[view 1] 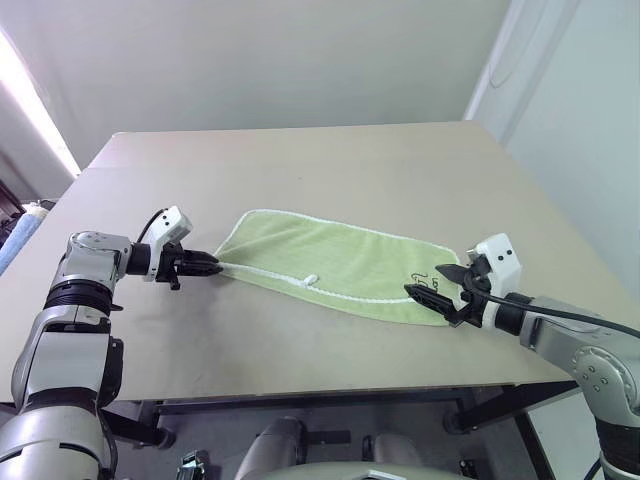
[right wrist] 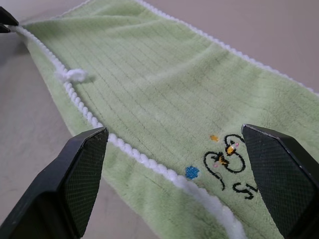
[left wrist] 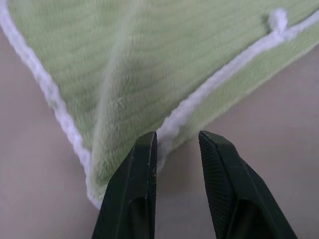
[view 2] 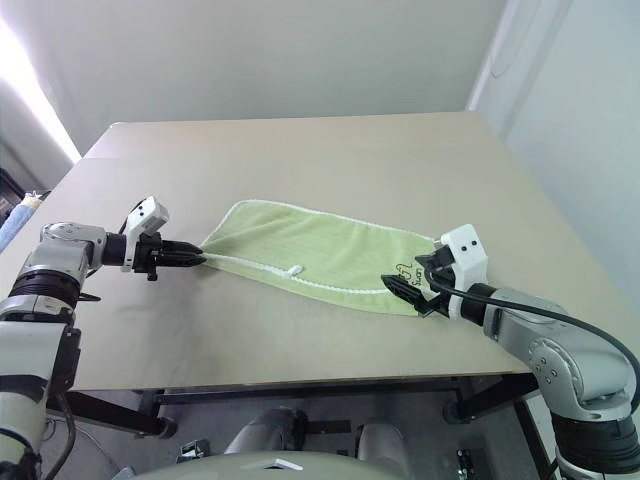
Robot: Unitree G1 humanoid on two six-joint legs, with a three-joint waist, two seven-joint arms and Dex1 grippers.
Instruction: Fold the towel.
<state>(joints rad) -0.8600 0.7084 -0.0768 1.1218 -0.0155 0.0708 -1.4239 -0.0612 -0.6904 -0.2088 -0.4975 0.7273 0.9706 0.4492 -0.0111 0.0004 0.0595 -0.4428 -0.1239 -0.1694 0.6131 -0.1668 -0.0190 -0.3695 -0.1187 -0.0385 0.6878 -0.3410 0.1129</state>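
The towel (view 1: 330, 262) lies on the beige desk (view 1: 400, 170), stretched lengthwise from left to right across its middle, its right end sitting a little nearer than its left. It is folded along its length, so a white stitched edge (view 2: 255, 267) runs along the near side on top of a narrow strip of green below it, and a small white loop tag (view 1: 311, 280) sticks out from that edge about a third of the way in from the left. Near the right end a small embroidered motif (right wrist: 225, 159) in black, with blue and orange dots, shows on the cloth. The left tool (view 1: 210, 266) is at the towel's left corner, pointing right; in the left wrist view its two black fingers (left wrist: 134, 189) stand a narrow gap apart at the white-edged corner, one finger over the cloth, and whether the corner is pinched between them I cannot tell. The right tool (view 1: 432, 286) is at the towel's right end, pointing left, with its fingers (right wrist: 79, 174) spread wide open over the near part of the cloth, above the near edge and the motif, gripping nothing.
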